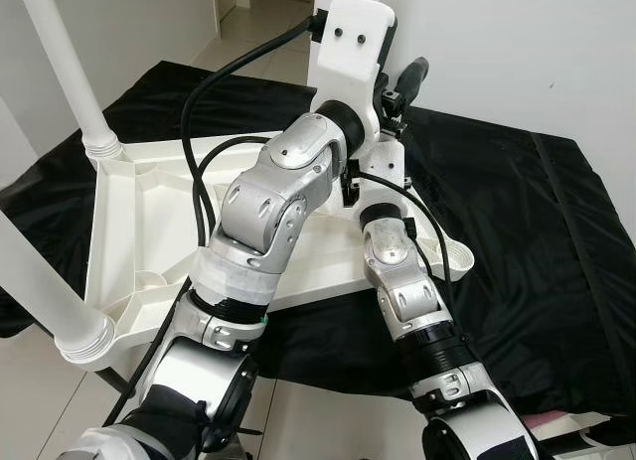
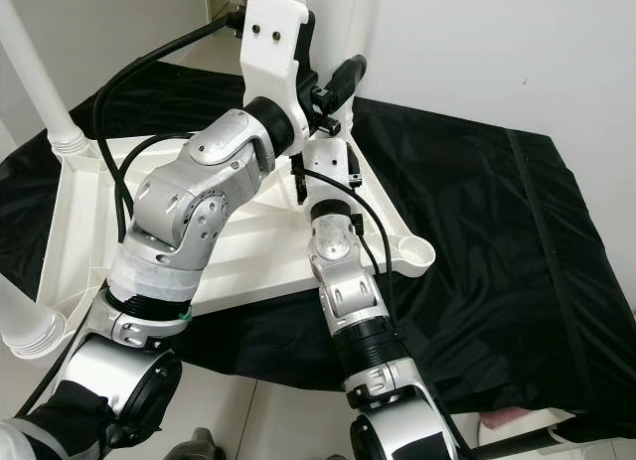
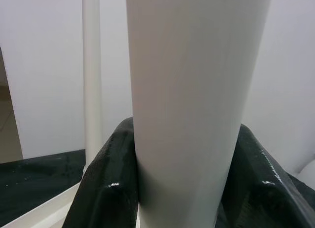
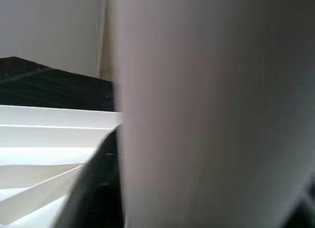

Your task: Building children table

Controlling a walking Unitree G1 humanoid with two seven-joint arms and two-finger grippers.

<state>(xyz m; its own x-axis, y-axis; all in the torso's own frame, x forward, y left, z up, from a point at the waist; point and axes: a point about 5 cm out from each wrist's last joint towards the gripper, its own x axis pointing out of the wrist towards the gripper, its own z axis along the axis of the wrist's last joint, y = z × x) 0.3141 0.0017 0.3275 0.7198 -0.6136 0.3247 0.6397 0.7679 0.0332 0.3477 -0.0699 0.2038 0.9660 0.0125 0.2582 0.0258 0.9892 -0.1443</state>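
Observation:
A white children's table (image 1: 129,231) lies upside down on a black cloth (image 1: 537,241). Two white legs (image 1: 60,53) stand in its left corners. A third white leg (image 3: 192,80) stands at the far corner. My left gripper (image 3: 182,132) is shut on that leg, one black finger (image 3: 103,188) on each side. My right gripper (image 4: 206,188) grips the same leg (image 4: 211,100) lower down, with a finger (image 4: 98,188) pressed against its side. Both arms meet at that corner (image 1: 383,152). The right corner socket (image 2: 412,251) holds no leg.
White walls stand close behind and to the right of the cloth. A doorway and tiled floor (image 1: 248,33) lie at the far left. My left arm's black cable (image 1: 199,132) loops over the table's underside.

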